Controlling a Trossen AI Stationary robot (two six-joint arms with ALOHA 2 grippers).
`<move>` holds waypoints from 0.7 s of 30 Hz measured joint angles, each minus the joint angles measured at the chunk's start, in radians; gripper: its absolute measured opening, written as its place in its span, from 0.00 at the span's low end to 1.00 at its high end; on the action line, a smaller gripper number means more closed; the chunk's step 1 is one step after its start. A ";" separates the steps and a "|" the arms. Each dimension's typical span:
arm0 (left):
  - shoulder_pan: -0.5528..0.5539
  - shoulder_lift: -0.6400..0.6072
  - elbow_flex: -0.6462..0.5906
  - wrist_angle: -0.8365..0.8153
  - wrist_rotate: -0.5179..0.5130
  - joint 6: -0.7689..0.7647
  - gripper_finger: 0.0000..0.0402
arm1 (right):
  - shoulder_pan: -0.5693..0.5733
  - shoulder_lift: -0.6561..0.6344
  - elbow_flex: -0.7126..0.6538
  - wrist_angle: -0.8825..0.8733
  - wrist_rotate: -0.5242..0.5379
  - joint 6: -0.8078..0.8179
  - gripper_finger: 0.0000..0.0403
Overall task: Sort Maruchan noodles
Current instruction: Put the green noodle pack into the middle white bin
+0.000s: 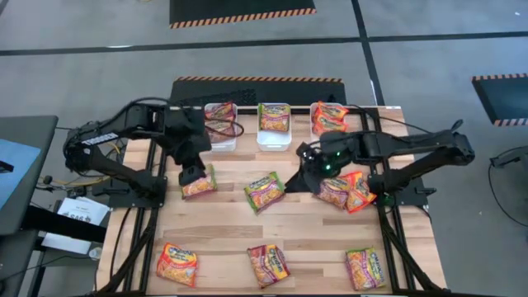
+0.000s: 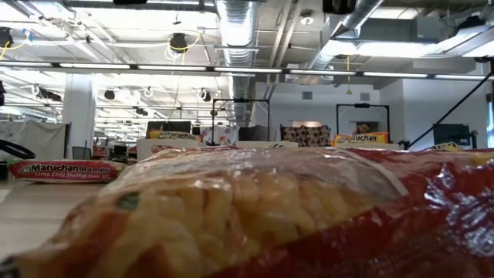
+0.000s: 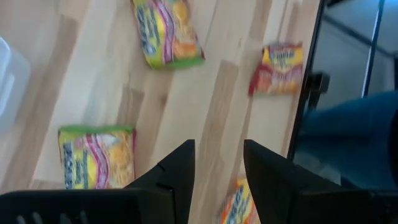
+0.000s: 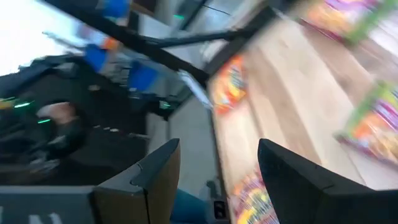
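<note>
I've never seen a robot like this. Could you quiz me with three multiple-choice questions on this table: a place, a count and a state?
1. Where are the jaws of the left arm?
A) by a green-edged noodle packet
B) over the table's near edge
C) off the table

2. How many packets lie in the row along the table's near edge?
A) one
B) three
C) six

3. The right arm's jaws are:
A) shut on a packet
B) shut, empty
C) open, empty

Answers:
1 A: the left arm ends at the green-edged noodle packet.
2 B: the near-edge packets number three on the table.
3 C: the right arm shows spread jaws with nothing between.
</note>
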 joint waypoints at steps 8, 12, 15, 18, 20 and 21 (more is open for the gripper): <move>-0.107 0.000 0.000 -0.052 -0.029 -0.029 0.30 | 0.112 0.082 0.003 -0.052 0.133 0.069 0.59; -0.169 0.000 0.000 -0.065 -0.063 -0.052 0.30 | 0.130 0.140 0.006 -0.065 0.196 0.085 0.59; -0.214 -0.001 0.000 -0.065 -0.091 -0.075 0.30 | 0.121 0.193 -0.004 -0.106 0.221 0.097 0.59; -0.258 -0.001 -0.001 -0.065 -0.125 -0.108 0.30 | 0.097 0.248 0.001 -0.104 0.229 0.130 0.59; -0.286 -0.001 -0.003 -0.062 -0.154 -0.124 0.30 | 0.077 0.292 0.002 -0.081 0.229 0.141 0.59; -0.298 0.000 -0.004 -0.064 -0.166 -0.131 0.30 | 0.065 0.310 0.001 -0.085 0.231 0.135 0.59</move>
